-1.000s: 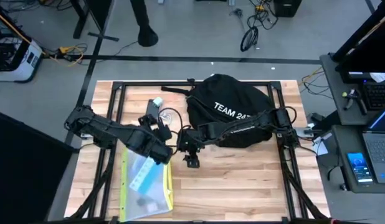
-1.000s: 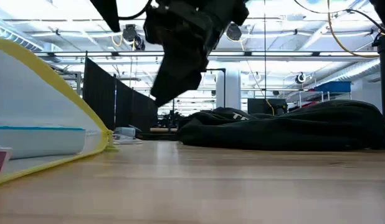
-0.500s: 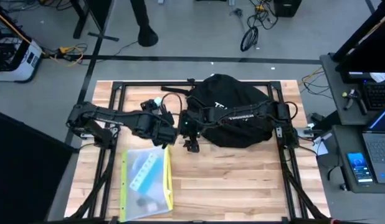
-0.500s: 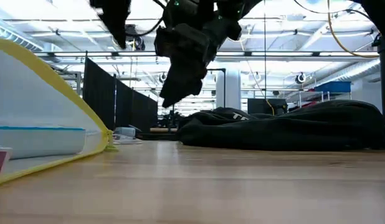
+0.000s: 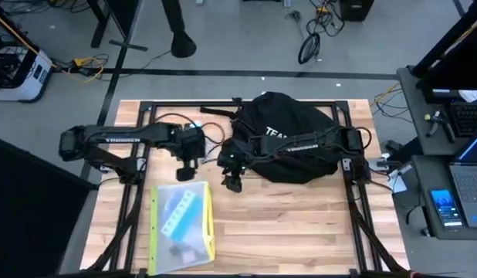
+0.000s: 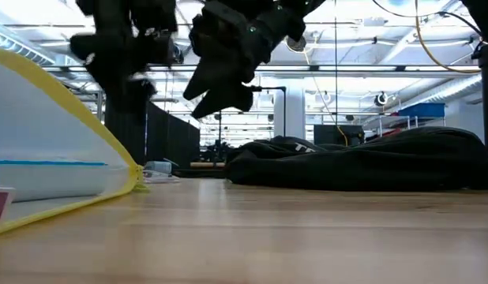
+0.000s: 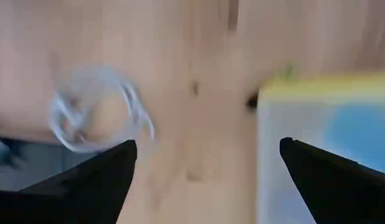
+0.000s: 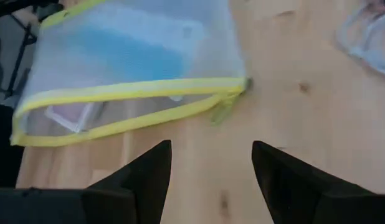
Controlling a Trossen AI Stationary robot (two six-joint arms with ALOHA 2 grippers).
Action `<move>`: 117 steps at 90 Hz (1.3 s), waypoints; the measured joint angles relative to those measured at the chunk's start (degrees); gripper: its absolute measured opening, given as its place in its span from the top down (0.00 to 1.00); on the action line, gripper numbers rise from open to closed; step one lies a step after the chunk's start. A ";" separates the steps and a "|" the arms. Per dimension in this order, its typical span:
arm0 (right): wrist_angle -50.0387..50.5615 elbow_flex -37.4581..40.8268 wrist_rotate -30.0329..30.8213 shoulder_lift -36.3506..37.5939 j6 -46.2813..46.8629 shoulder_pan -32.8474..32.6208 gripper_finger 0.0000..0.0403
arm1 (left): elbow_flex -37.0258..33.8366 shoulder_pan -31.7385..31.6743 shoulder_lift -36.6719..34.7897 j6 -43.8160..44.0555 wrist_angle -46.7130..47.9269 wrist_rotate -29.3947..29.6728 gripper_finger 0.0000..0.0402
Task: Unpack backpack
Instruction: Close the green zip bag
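high view: the black backpack point(image 5: 289, 135) lies at the table's point(image 5: 300, 224) far middle, white lettering partly covered by the right arm. the right gripper point(image 5: 233, 181) hangs just beside its left edge, fingers spread and empty. the left gripper point(image 5: 184, 171) hovers near a coiled cable point(image 5: 210, 144), above the yellow-edged mesh pouch point(image 5: 180, 224), fingers parted, grasping nothing.
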State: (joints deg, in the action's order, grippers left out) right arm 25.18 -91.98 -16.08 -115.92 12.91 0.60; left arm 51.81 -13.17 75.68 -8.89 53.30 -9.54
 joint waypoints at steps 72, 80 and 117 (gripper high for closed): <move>-7.54 6.56 3.06 0.55 15.16 -6.05 0.49 | -7.19 -2.08 17.63 -5.63 -21.76 -23.54 0.04; -7.74 6.56 3.06 0.55 15.16 -6.00 0.49 | -7.28 -1.48 17.74 -5.80 -21.85 -26.59 0.04; -8.13 6.56 4.18 0.55 14.50 -5.97 0.49 | -7.15 3.35 19.90 -6.50 -21.90 -22.01 0.19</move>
State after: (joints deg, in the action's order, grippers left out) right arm 17.05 -85.43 -11.90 -115.37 27.41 -5.37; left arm 44.66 -9.82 95.58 -15.39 31.40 -31.55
